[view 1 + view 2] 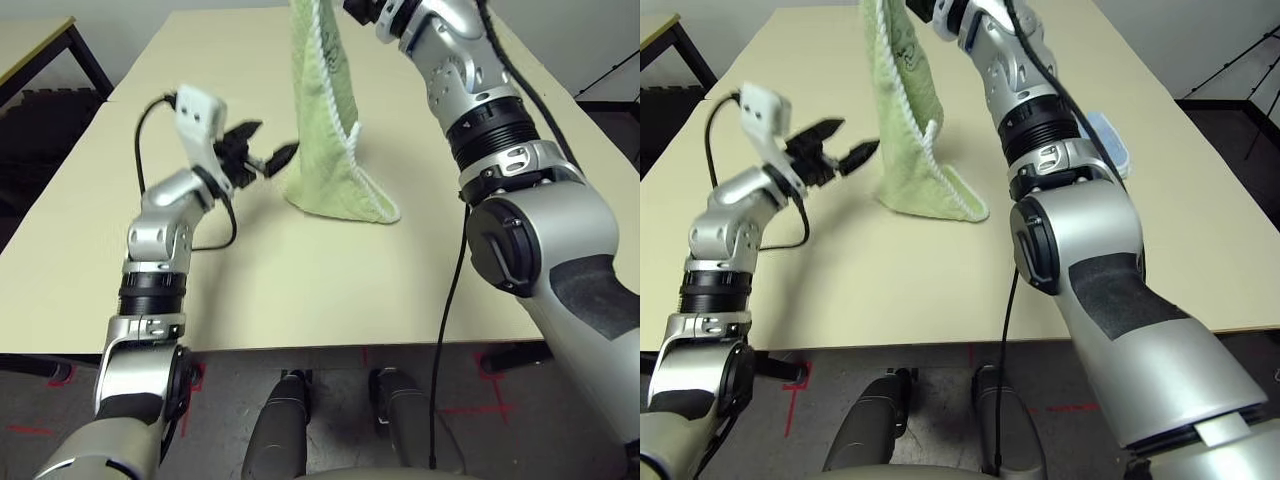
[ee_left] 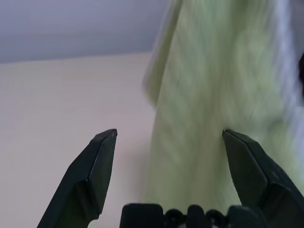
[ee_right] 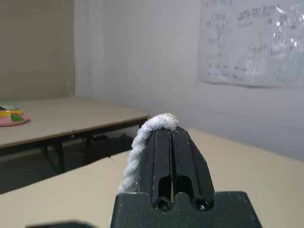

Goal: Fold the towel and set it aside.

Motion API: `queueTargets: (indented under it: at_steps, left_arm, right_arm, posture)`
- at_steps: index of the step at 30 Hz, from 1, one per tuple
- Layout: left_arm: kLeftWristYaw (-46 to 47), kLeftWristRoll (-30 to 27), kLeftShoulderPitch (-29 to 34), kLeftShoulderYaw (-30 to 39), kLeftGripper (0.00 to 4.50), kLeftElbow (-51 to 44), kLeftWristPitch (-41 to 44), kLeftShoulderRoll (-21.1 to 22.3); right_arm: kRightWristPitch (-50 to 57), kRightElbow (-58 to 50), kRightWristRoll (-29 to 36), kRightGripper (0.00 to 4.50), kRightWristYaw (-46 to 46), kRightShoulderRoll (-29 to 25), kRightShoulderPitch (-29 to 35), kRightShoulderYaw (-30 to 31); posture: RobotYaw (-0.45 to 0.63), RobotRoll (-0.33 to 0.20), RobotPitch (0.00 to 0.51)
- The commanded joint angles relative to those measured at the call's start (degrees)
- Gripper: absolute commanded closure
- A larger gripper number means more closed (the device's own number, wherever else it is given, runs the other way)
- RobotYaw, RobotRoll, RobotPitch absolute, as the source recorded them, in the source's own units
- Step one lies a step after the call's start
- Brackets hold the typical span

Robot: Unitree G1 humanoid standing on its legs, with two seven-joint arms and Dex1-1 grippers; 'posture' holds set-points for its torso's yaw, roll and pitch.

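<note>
Light green terry cloth, the towel (image 1: 325, 110) hangs lifted above the beige surface (image 1: 300, 280), gathered into a long drape whose lower end rests bunched on the surface. Its white stitched edging runs down the side facing the right arm and curls around the rounded bottom corner. A small embroidered mark shows high on the cloth in the right eye view.

The right gripper (image 3: 171, 135) holds the towel from above: its jaws are pressed together, and the white twisted edge cord of the towel passes over their tips and down one side. Beyond those jaws stand a pale wall with a whiteboard (image 3: 251, 42) and another table (image 3: 61, 118) carrying a pink item.

The left gripper (image 1: 262, 150) sits just beside the lower part of the hanging towel, on the side away from the right arm, with its jaws spread wide and nothing between them. One fingertip lies very close to the cloth; whether it touches cannot be told. Seen from the left wrist, the towel hangs straight ahead of the open jaws, more toward one finger than the other.

A light blue cloth (image 1: 1110, 140) lies on the surface behind the right arm, well apart from the left jaws.
</note>
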Motion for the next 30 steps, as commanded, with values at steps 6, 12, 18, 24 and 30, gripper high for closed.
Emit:
queueTargets:
  at_steps: [6,12,18,24,30]
  left_arm:
    - [11.0,-6.4,-4.1,3.3,0.00,-7.9,22.4,-0.7]
    - [16.4,-9.1,-6.6,6.5,0.00,-13.2,31.6,-2.5]
    - [19.1,-8.4,-8.3,4.5,0.00,-14.1,35.4,-5.0]
    - [18.5,-8.0,-6.3,1.6,0.00,-13.6,35.2,-7.3]
    - [17.2,-5.0,-0.6,-3.9,0.00,-10.6,31.0,-6.1]
  right_arm:
    - [-2.8,5.1,-3.7,4.47,-3.3,-0.1,1.1,1.0]
    - [-4.3,7.3,-4.9,4.47,-4.3,0.2,1.1,0.9]
    - [-4.7,8.0,-5.3,4.47,-4.6,0.3,1.2,0.7]
    - [-5.0,8.1,-5.1,4.47,-4.9,0.1,0.6,0.4]
    - [-5.5,7.5,-4.0,4.47,-4.8,-0.5,-1.0,-0.8]
  posture:
    - [0.05,0.000,0.137]
    - [0.06,0.000,0.139]
    - [0.06,0.000,0.138]
    - [0.05,0.000,0.134]
    - [0.04,0.000,0.133]
